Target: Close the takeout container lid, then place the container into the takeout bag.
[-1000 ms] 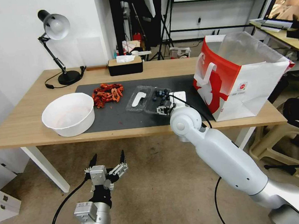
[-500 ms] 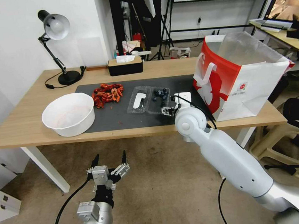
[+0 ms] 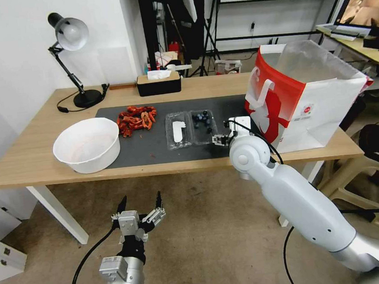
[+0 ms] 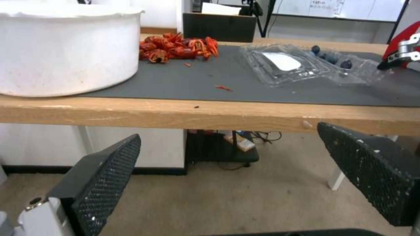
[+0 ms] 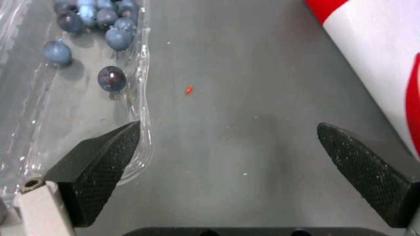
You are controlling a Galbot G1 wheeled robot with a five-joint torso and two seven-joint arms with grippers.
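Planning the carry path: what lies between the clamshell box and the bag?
Bare dark mat, save one tiny red crumb, in the right wrist view. The open right gripper hovers there, between the takeout container and takeout bag.

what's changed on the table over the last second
The right gripper, open, slid toward the white and red paper takeout bag, away from the clear plastic clamshell takeout container; the container turned to lie squarer on the dark mat. Left gripper, white bowl and bag stayed put.

We see glossy white arm shells, a round grey joint cap, black cables, silver wrist housings, and black cross-hatched fingers (image 5: 100,164).
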